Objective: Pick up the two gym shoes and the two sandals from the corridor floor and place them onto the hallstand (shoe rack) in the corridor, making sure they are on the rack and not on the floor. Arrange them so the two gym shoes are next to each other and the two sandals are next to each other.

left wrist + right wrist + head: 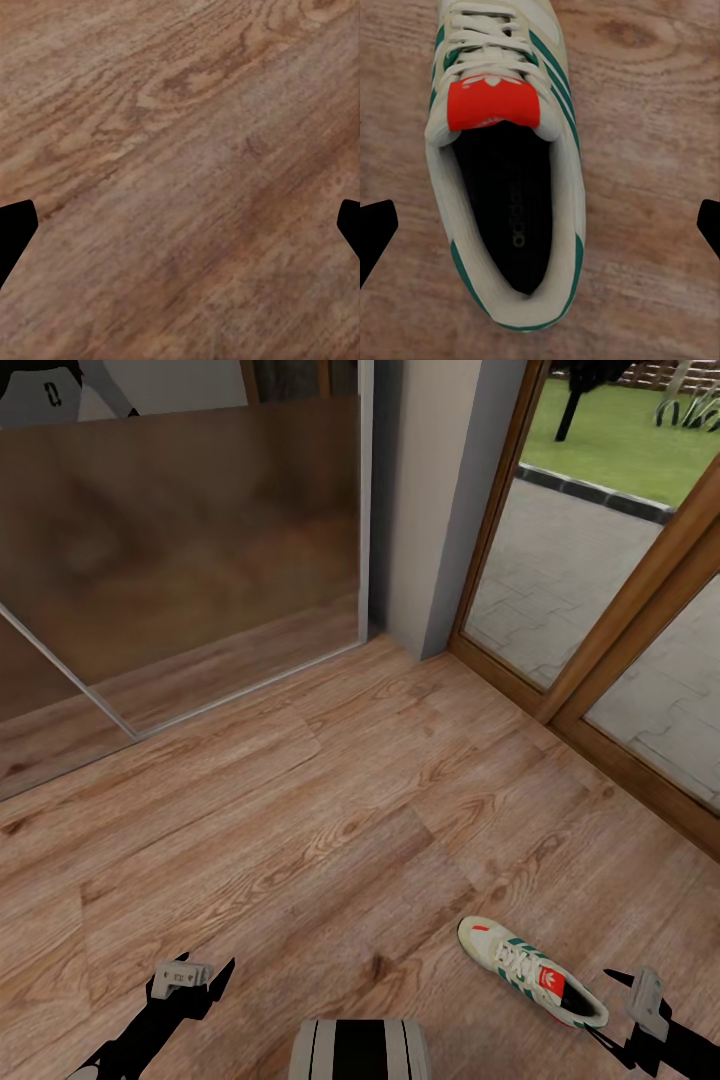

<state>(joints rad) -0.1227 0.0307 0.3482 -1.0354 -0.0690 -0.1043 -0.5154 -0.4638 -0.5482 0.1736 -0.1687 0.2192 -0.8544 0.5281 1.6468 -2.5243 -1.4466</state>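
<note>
One shoe (530, 970) lying on floor (330, 800) at 5 o'clock, toe pointing 10 o'clock, heel toward right gripper (645, 1000). Hovering right over its opening, jaws spread, empty. Left gripper (185, 975) spread too, well apart.

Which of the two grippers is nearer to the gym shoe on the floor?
The right gripper: the gym shoe lies just beside it, and its wrist view looks into the shoe. The left gripper hangs over bare floor.

White sneaker (530, 968) with green stripes, a red-orange tongue label and black insole, on light brown wood-grain floor (330, 810) with dark knots.
</note>
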